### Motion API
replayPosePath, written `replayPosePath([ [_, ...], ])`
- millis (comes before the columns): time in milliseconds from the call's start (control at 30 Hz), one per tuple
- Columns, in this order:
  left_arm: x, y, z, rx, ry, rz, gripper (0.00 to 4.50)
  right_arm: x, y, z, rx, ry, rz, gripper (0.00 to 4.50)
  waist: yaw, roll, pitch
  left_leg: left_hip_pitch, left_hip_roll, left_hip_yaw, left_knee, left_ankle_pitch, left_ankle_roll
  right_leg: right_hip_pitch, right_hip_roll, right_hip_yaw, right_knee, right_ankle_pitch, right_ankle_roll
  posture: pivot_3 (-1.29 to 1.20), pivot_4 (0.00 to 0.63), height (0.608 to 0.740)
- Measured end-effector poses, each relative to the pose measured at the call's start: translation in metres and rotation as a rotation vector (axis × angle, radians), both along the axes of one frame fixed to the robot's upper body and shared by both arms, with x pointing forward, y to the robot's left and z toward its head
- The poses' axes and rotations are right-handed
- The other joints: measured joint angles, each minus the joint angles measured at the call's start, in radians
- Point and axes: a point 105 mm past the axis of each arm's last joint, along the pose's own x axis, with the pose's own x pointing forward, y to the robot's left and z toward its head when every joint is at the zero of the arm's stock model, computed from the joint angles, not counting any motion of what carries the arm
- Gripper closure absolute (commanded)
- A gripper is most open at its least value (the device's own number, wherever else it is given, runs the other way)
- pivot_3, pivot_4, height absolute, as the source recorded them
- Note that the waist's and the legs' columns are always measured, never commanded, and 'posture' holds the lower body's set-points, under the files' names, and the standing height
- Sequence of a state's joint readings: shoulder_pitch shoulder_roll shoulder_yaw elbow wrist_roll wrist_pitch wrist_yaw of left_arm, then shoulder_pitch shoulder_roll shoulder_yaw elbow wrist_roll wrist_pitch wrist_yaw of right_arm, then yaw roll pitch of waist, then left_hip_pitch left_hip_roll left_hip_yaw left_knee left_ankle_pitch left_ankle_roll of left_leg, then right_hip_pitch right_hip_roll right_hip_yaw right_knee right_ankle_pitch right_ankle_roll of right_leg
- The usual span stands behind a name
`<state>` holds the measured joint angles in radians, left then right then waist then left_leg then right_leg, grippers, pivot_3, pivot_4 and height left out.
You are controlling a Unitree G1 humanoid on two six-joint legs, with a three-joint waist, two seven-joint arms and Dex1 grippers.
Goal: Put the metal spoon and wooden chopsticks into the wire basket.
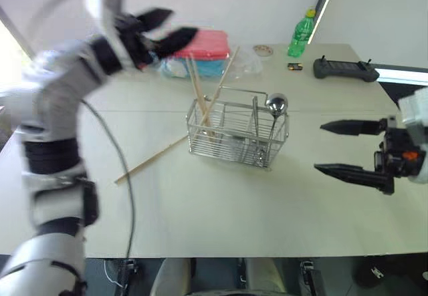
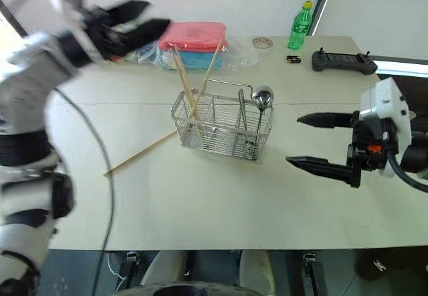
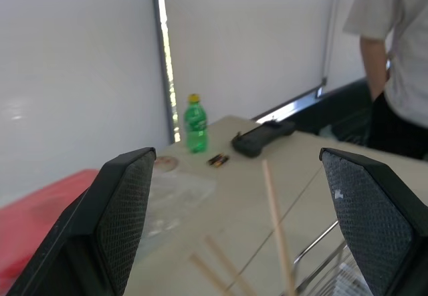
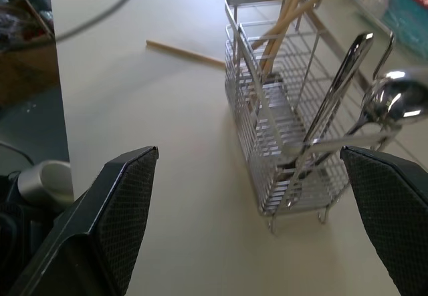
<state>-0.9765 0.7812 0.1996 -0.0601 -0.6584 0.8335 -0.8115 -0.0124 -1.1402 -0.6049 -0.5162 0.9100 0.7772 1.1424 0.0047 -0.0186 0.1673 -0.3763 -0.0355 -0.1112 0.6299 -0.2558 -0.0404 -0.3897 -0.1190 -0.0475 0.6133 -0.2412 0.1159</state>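
Pale tabletop (image 1: 221,216) carries a silver wire basket (image 1: 235,135). A shiny metal spoon (image 1: 276,103) stands in one end compartment; three pale wooden chopsticks (image 1: 200,102) lean in the other, propped by dividers. A fourth chopstick (image 1: 150,160) lies beside it, undelivered. Left gripper (image 1: 167,32), raised and spread wide, is empty; right gripper (image 1: 344,148), wide, hovers near the basket.

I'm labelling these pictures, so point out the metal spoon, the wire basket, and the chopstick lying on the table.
metal spoon (image 1: 276,103), left eye view, its round bowl.
wire basket (image 1: 227,150), left eye view, front wire wall.
chopstick on the table (image 2: 137,155), right eye view, mid-length.
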Motion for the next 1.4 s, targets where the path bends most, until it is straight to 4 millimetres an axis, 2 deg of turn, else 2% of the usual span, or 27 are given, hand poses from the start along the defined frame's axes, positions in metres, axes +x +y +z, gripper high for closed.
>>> replayPosePath([
  [67,-0.004,0.016,-0.007,0.109,0.015,0.013,0.37,0.000,0.000,0.000,-0.005,-0.009,0.007,0.00,0.004,0.000,0.000,0.000,0.000,0.000,0.000,0.000,0.000,0.000,0.000,0.000,-0.001,-0.001,0.000,0.00,0.150,0.692],
  [133,-0.006,0.037,-0.045,0.290,0.127,0.015,0.37,-0.001,0.001,0.002,-0.006,-0.020,0.010,0.00,0.006,0.001,0.000,0.001,0.000,0.001,0.000,0.000,0.000,0.001,0.000,0.000,0.000,-0.004,-0.007,0.00,0.150,0.692],
  [233,-0.008,0.057,-0.109,0.448,0.343,-0.016,0.37,0.000,0.001,0.002,-0.005,-0.023,0.008,0.00,0.012,0.000,0.001,-0.001,0.002,0.000,0.001,0.000,0.000,0.000,-0.001,0.000,0.000,-0.005,-0.008,0.00,0.150,0.692],
  [300,-0.010,0.061,-0.137,0.506,0.423,-0.038,0.37,0.000,0.001,0.002,-0.006,-0.026,0.004,0.00,0.017,-0.001,0.001,-0.004,0.006,0.000,0.002,0.000,0.000,-0.003,-0.001,0.000,-0.001,-0.004,-0.009,0.00,0.150,0.692],
  [367,-0.004,0.062,-0.156,0.555,0.464,-0.023,0.37,0.000,0.001,0.002,-0.005,-0.028,0.000,0.00,0.025,-0.001,0.000,-0.008,0.006,0.001,0.002,0.000,0.000,-0.005,-0.001,0.000,-0.002,-0.003,-0.011,0.00,0.150,0.692],
  [533,0.026,0.047,-0.197,0.577,0.572,0.009,0.37,0.001,0.002,0.001,0.003,-0.032,-0.008,0.00,0.038,-0.001,0.000,-0.014,0.001,-0.001,0.003,0.000,0.000,-0.009,0.000,-0.003,-0.001,-0.001,-0.007,0.00,0.150,0.692],
  [667,0.051,0.028,-0.203,0.638,0.570,0.006,0.37,0.001,0.001,-0.002,-0.009,-0.026,-0.009,0.00,0.034,-0.002,0.000,-0.014,0.001,-0.001,0.002,0.000,0.001,-0.009,0.000,-0.003,-0.001,-0.001,-0.005,0.00,0.150,0.692],
  [767,0.063,0.014,-0.211,0.688,0.571,-0.015,0.37,0.000,0.001,-0.003,-0.018,-0.026,-0.012,0.00,0.031,-0.002,0.000,-0.013,0.001,-0.001,0.002,0.000,0.001,-0.009,0.000,-0.003,0.000,-0.001,-0.005,0.00,0.150,0.692],
  [933,0.068,-0.006,-0.225,0.742,0.591,-0.081,0.37,0.000,0.002,-0.004,-0.015,-0.031,-0.023,0.00,0.031,-0.002,0.000,-0.013,0.001,-0.002,0.003,0.000,0.001,-0.009,0.000,-0.004,0.001,-0.001,-0.005,0.00,0.150,0.692],
  [1033,0.072,-0.012,-0.226,0.772,0.576,-0.091,0.37,-0.001,0.002,-0.006,-0.015,-0.027,-0.032,0.00,0.031,-0.002,0.000,-0.013,0.001,-0.002,0.003,0.000,0.001,-0.009,0.000,-0.004,0.001,-0.001,-0.004,0.00,0.150,0.692],
  [1133,0.075,-0.018,-0.237,0.800,0.585,-0.082,0.37,-0.001,0.001,-0.003,0.000,-0.045,-0.048,0.00,0.033,-0.002,0.000,-0.013,0.001,-0.002,0.003,0.000,0.001,-0.009,0.000,-0.004,0.001,-0.001,-0.004,0.00,0.150,0.692],
  [1233,0.080,-0.022,-0.237,0.808,0.580,-0.064,1.18,-0.001,0.002,-0.001,0.017,-0.048,-0.053,0.00,0.035,-0.002,0.000,-0.011,0.001,-0.003,0.003,0.000,0.001,-0.007,0.000,-0.005,0.001,0.000,-0.003,0.00,0.150,0.692],
  [1400,0.084,-0.026,-0.239,0.807,0.578,-0.052,3.65,-0.002,0.004,-0.002,0.029,-0.053,-0.056,0.00,0.033,-0.002,0.000,-0.009,0.001,-0.003,0.004,0.000,0.001,-0.004,0.000,-0.005,0.001,-0.003,0.000,0.00,0.150,0.692],
])
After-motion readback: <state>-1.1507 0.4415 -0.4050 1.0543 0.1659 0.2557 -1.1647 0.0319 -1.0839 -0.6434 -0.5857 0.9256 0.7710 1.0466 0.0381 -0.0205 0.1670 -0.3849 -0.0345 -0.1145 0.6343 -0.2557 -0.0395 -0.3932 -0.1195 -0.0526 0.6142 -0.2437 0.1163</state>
